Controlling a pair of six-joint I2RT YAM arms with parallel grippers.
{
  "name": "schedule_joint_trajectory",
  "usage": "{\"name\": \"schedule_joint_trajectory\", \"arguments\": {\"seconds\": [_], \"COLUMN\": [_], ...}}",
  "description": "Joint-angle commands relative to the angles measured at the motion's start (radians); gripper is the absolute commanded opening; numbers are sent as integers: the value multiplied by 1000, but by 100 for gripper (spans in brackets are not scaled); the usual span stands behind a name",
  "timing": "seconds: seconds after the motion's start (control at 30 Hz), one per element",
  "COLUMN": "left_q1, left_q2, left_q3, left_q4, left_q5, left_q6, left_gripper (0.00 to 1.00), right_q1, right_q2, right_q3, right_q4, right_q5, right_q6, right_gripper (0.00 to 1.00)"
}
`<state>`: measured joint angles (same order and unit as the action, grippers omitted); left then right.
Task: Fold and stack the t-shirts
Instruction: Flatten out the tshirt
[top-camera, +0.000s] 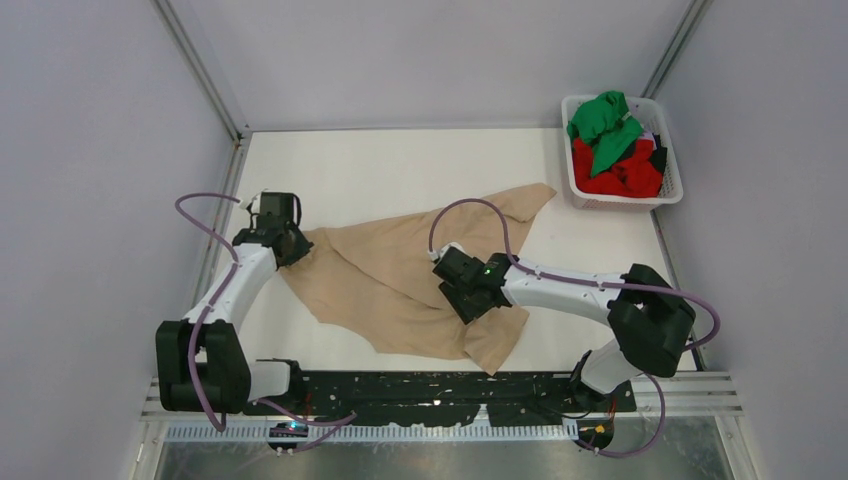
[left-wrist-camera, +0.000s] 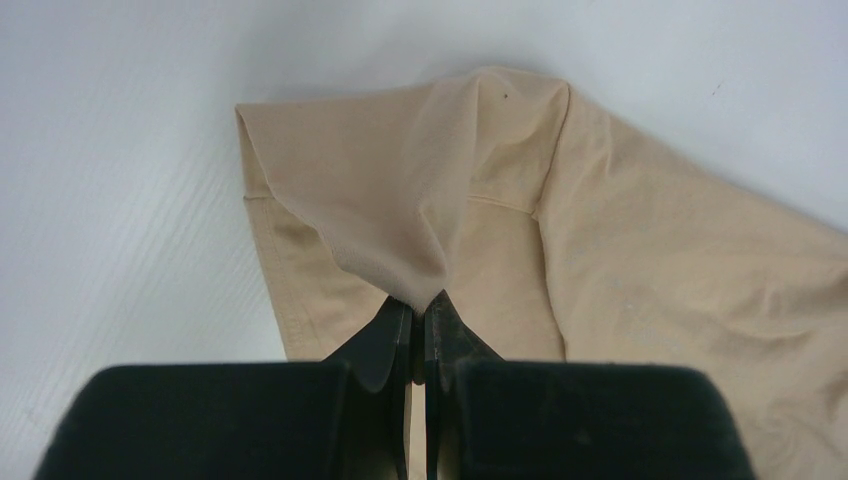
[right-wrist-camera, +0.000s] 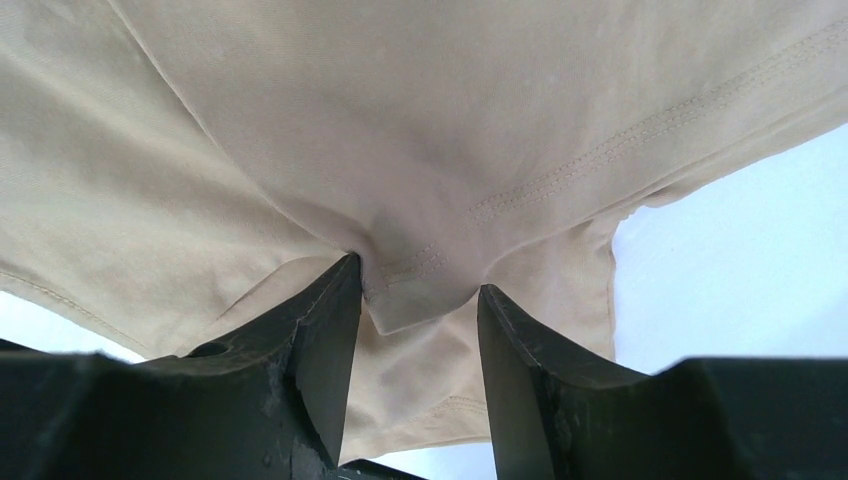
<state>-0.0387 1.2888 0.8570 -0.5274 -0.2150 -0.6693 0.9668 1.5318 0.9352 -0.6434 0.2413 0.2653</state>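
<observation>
Beige shirt (top-camera: 390, 285) spread out, a claw at each side
Left claw (left-wrist-camera: 420, 300) clenched on its corner; right claw (right-wrist-camera: 418, 278) jaws apart, hem fold between them; right arm (top-camera: 560, 288) hides some cloth

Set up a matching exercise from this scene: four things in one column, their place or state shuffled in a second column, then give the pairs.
Things:
1. beige t-shirt
2. green t-shirt
3. red t-shirt
4. left gripper

Place or state:
A. on top of the pile in the white basket
B. shut on beige cloth
C. lying rumpled on the table
D. in the basket, mostly under the green one

Pairs: 1-C, 2-A, 3-D, 4-B
</observation>
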Motion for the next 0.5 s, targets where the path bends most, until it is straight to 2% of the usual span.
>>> {"name": "schedule_joint_trajectory", "arguments": {"seconds": [0.0,0.17,0.47], "left_q1": [6,6,5], "left_q2": [-39,-39,-30], "left_q3": [-7,-8,-10], "left_q4": [36,37,43], "left_q5": [9,15,27], "left_q6": [14,14,14], "left_gripper": [0,0,0], "right_q1": [-10,-25,-29], "right_q2": [-40,-30,34], "right_q3": [46,39,45], "right_q4": [-33,-26,83], "right_q5": [23,24,-1], "right_q6": [13,14,-22], "right_gripper": [51,50,47]}}
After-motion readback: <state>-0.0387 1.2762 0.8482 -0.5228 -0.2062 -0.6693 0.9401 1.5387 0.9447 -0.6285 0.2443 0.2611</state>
